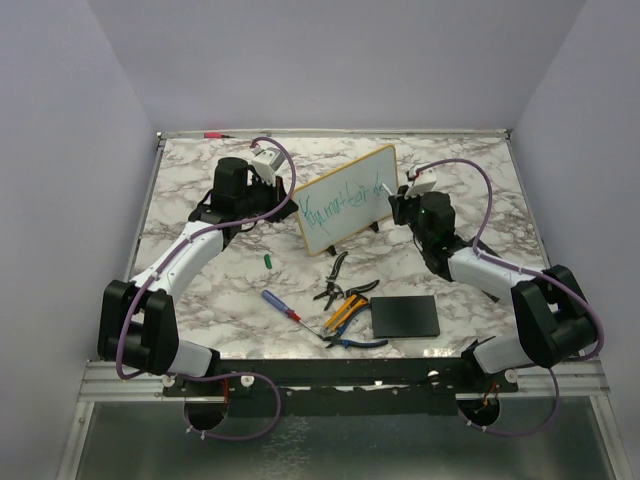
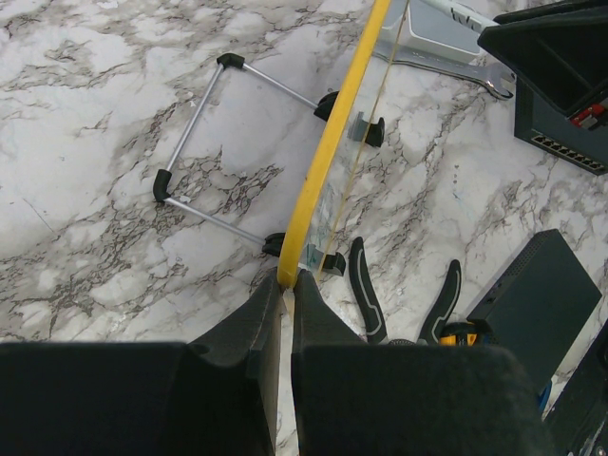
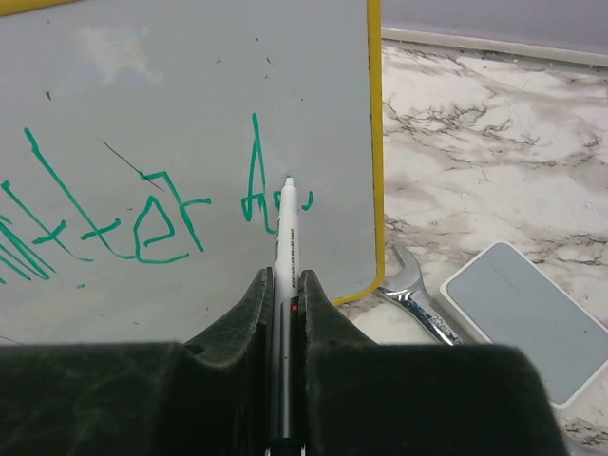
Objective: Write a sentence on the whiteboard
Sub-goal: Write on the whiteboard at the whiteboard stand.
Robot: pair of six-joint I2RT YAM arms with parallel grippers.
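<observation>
Desk: marble-patterned in white and grey, the desk (image 1: 200, 290) fills your overhead view, with plain grey walls around it.
Whiteboard: you'll find the whiteboard (image 1: 345, 200) in the upper middle of the overhead view, between your two arms. It leans back on a wire stand (image 2: 204, 142) with black feet.
Sentence: the sentence (image 1: 340, 207) is one line of teal-green scrawl across the white face. In your right wrist view its last strokes end near the board's right yellow edge.
Left pincer: your left pincer (image 2: 288, 285) is closed tight on the lower end of the board's yellow frame, seen edge-on at the bottom centre of the left wrist view.
Right pincer: your right pincer (image 3: 287, 275) is clamped on a white marker (image 3: 285, 233) that points up the frame.
Marker tip: it sits at the white surface among the last teal letters; you cannot tell whether it touches.
Hand tools: pliers (image 1: 335, 268), a red-and-blue screwdriver (image 1: 280, 304) and yellow-handled cutters (image 1: 343, 310) lie in the lower middle of the overhead view.
Black pad: the flat black pad (image 1: 404, 316) lies just right of those tools.
Beside the board: a wrench (image 3: 418, 304) and a grey-blue block (image 3: 518, 318) show at the lower right of your right wrist view.
</observation>
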